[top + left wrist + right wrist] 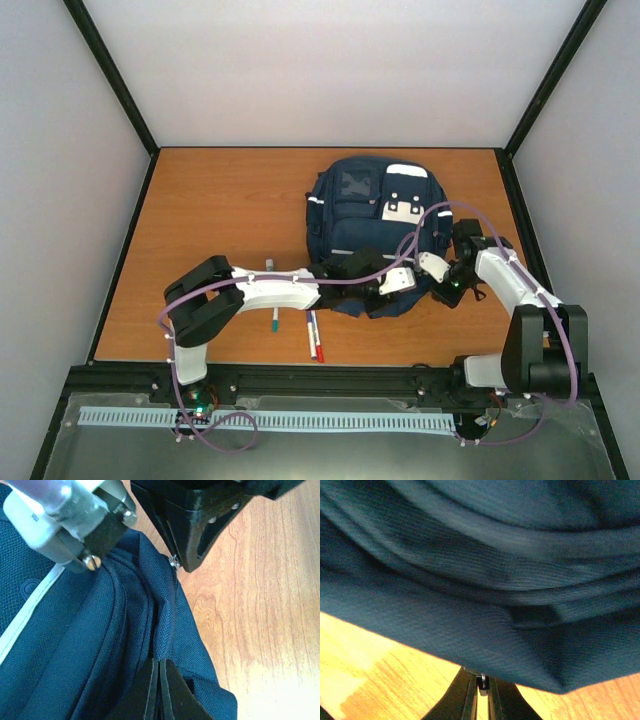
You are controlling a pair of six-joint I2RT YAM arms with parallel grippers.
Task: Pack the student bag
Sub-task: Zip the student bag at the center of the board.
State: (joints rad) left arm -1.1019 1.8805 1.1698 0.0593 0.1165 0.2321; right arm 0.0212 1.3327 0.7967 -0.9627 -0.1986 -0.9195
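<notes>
The student bag (372, 215), navy with white patches, lies flat in the middle of the table. My left gripper (397, 288) reaches its near edge. In the left wrist view its fingers (160, 672) are shut on the bag's fabric (100, 645) right at the zipper seam. My right gripper (437, 282) comes in from the right at the same edge. Its jaws (482, 690) are shut on a small metal zipper pull (482, 679), under blue fabric (470, 580) that fills that view. Ahead in the left wrist view, the right gripper's black finger (200, 525) stands at the pull (174, 561).
Loose pens lie on the wooden table (220, 200) near the front: a teal one (275, 320) and a red and blue pair (314, 338). A small grey-capped item (270, 263) sits by the left arm. Black frame posts and white walls enclose the table.
</notes>
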